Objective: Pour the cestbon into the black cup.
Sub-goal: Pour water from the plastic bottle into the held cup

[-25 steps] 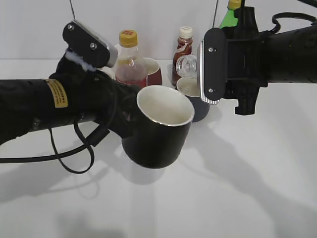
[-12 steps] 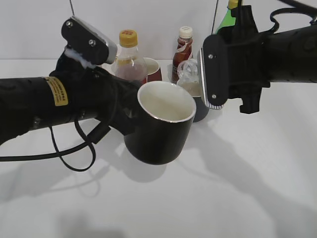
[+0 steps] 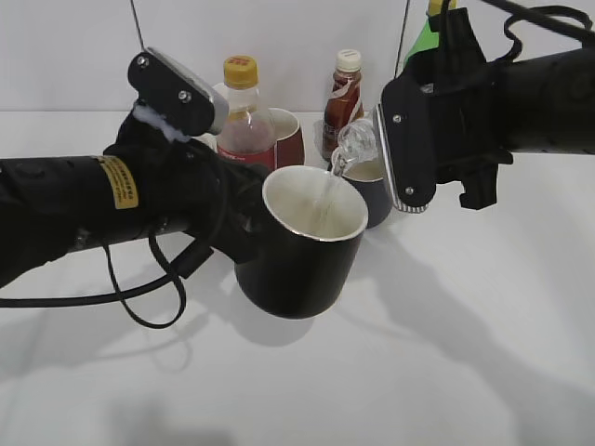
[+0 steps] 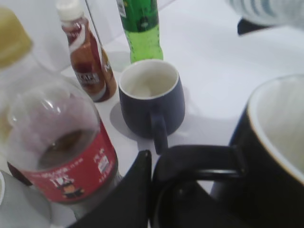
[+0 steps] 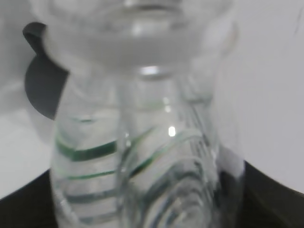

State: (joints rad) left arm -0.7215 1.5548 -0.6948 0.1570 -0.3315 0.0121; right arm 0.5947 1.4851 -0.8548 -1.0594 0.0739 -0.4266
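Observation:
My left gripper (image 3: 237, 218) is shut on the handle (image 4: 199, 159) of the black cup (image 3: 297, 260) and holds it above the table, mouth up. The cup's off-white inside shows in the left wrist view (image 4: 280, 128). My right gripper (image 3: 409, 158) is shut on the cestbon (image 3: 353, 139), a clear ribbed bottle tipped with its open neck over the cup's rim. A thin stream of water (image 3: 325, 195) runs from it into the cup. The bottle fills the right wrist view (image 5: 142, 152).
Behind the cup stand a red-labelled cola bottle (image 3: 244, 116), a dark red cup (image 3: 288, 135), a brown sauce bottle (image 3: 344, 88), a dark navy mug (image 3: 372, 190) and a tall green soda bottle (image 4: 140, 28). White table (image 3: 465, 353) all around.
The right gripper tipped the bottle further and lowered its neck toward the cup; water now flows. The left arm shifted the cup slightly right and down.

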